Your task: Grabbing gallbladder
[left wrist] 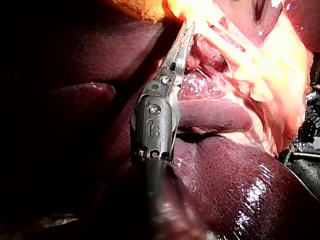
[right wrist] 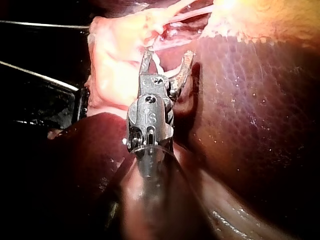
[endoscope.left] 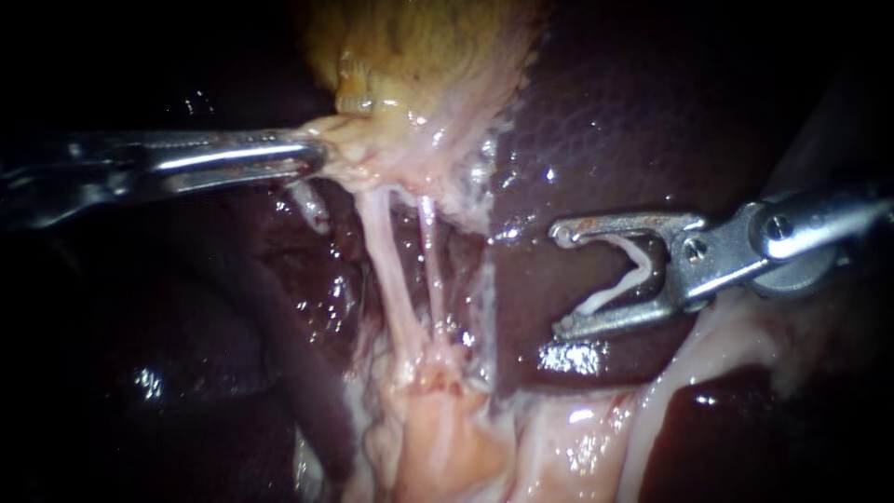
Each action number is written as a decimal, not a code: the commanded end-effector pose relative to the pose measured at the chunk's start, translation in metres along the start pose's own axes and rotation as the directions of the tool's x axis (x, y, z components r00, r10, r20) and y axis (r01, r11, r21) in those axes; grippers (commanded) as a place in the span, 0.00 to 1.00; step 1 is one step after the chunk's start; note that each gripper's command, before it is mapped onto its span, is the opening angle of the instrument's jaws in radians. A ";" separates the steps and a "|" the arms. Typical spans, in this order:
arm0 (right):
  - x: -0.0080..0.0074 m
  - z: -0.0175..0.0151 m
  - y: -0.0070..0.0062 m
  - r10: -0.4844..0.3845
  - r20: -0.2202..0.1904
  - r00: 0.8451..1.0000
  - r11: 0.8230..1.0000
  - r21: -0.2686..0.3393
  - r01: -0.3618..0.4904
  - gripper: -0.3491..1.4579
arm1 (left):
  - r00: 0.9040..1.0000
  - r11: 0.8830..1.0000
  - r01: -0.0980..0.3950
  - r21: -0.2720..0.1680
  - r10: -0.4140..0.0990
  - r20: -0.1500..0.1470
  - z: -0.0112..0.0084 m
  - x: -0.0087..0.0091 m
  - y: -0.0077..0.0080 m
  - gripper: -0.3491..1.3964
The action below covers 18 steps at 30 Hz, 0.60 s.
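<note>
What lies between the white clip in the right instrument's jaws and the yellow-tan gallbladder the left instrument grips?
Endoscope view: two pale pink stretched tubes and glossy dark red liver separate white clip from gallbladder.

The left instrument's pincer [left wrist: 188, 29] is closed on the yellowish gallbladder [left wrist: 212, 15]; dark liver [left wrist: 235, 185] lies beside its shaft.
</note>
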 end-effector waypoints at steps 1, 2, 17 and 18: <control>0.0000 0.0000 0.0000 0.000 0.000 1.000 1.000 0.000 0.000 0.47 | 1.000 1.000 0.001 -0.002 -0.001 -0.007 -0.0003 0.0003 0.0001 0.00; 0.0000 0.0000 0.0000 0.001 0.000 1.000 1.000 0.000 -0.001 0.47 | 1.000 1.000 0.002 0.000 -0.002 -0.006 -0.0007 0.0005 0.0001 0.00; -0.0001 0.0000 0.0001 0.001 0.000 1.000 1.000 -0.001 -0.001 0.47 | 1.000 1.000 0.003 0.004 -0.003 -0.011 -0.0012 0.0005 0.0002 0.00; -0.0001 0.0000 0.0001 0.001 0.000 1.000 1.000 -0.001 -0.001 0.47 | 1.000 1.000 0.003 0.004 -0.003 -0.011 -0.0012 0.0005 0.0002 0.00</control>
